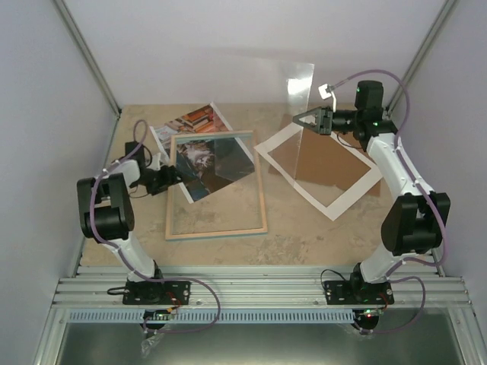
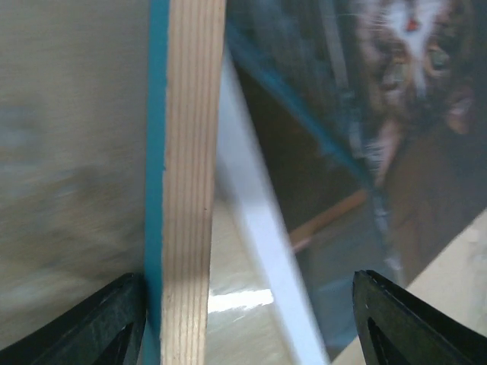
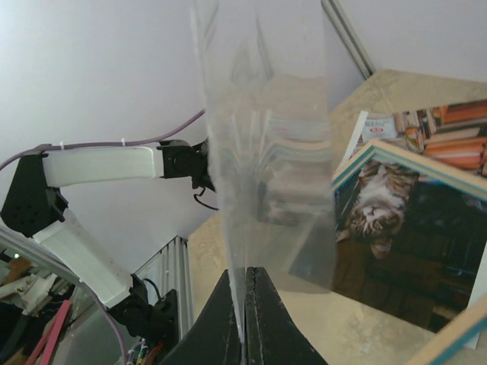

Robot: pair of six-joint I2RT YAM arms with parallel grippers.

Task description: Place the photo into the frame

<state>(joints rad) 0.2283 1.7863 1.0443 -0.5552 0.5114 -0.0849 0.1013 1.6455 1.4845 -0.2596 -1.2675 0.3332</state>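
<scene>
The frame (image 1: 217, 232) lies flat left of centre, wood side up. The photo (image 1: 199, 122), a tabby cat with orange-red books, lies at the back left with its near part under the frame and showing darker through it. My left gripper (image 1: 172, 179) is open and straddles the frame's left rail (image 2: 186, 152); the cat photo (image 2: 411, 61) shows beyond it. One finger (image 2: 106, 327) is against the rail's turquoise side. My right gripper (image 1: 302, 118) is shut on a clear sheet (image 1: 300, 80) and holds it upright above the table; its fingertips (image 3: 228, 319) pinch the sheet's (image 3: 266, 114) side edge.
A white mat board (image 1: 346, 199) lies on a brown backing board (image 1: 327, 163) at the right, under the right gripper. Grey walls and metal corner posts close the back and sides. The right wrist view also shows the photo (image 3: 441, 122), a frame rail (image 3: 449, 341) and the left arm (image 3: 99, 167).
</scene>
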